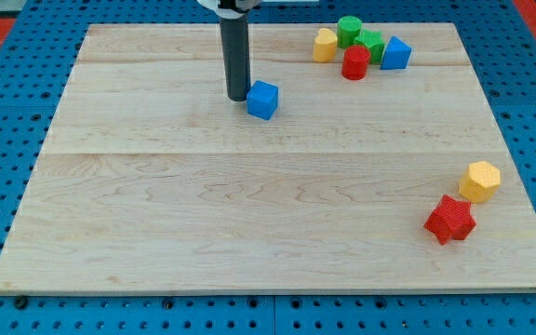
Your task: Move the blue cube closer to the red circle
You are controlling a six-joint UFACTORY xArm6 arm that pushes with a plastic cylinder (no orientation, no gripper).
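The blue cube [262,100] sits on the wooden board [249,214], in the upper middle of the view. My tip [237,97] stands just beside it on the view's left, touching or nearly so; I cannot tell which. The arm ends in a plain dark rod with no claw, so nothing opens, closes or grips.

The red circle [355,62], a short cylinder, lies well apart from the cube, towards the view's top right. It belongs to a tight cluster there: a yellow block [324,45] on its left, a green cylinder [348,30] and a second green block [371,43] above it, and a blue block [395,54] just to its right.

Near the board's right edge, low in the view, a yellow hexagonal block [480,180] rests just above a red star-shaped block [450,220].
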